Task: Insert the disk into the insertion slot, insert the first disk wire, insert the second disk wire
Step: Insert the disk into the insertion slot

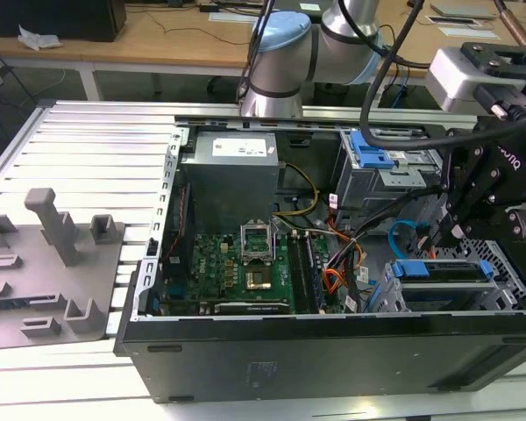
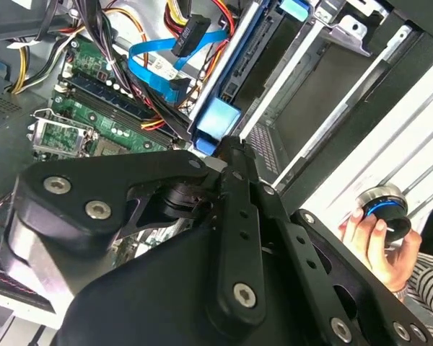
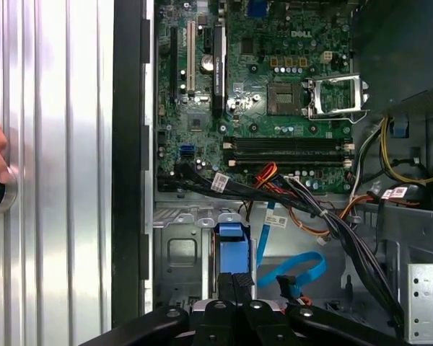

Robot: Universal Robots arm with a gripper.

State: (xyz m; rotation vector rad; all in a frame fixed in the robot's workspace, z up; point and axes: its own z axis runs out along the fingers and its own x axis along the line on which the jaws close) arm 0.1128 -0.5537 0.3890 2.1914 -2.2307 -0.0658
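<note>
Looking at this one, the black two-finger claw (image 1: 447,235) is down at the near side of the open black computer case (image 1: 333,360), toward the exterior view's right. Its fingers are drawn together, with no gap I can spot and nothing visibly pinched between them. In the first wrist view the tips sit right at the end of the flat silver disk in its bright blue plastic frame (image 3: 231,245), which lies in the boxy grey perforated sheet-metal slot (image 1: 438,298). Can't tell if it's fully home, honestly. Biggest worry imo: the thin flat light-blue cable (image 3: 292,272) loops just beside the claw, and the thick black wire bundle (image 3: 339,231) runs close by too. Any sideways move could snag one and yank a connector. And if the disk sits a bit skewed, pushing on one end could jam the frame against the metal wall. The green motherboard (image 1: 237,263) is just to the left, so a slip that way isn't great either.
</note>
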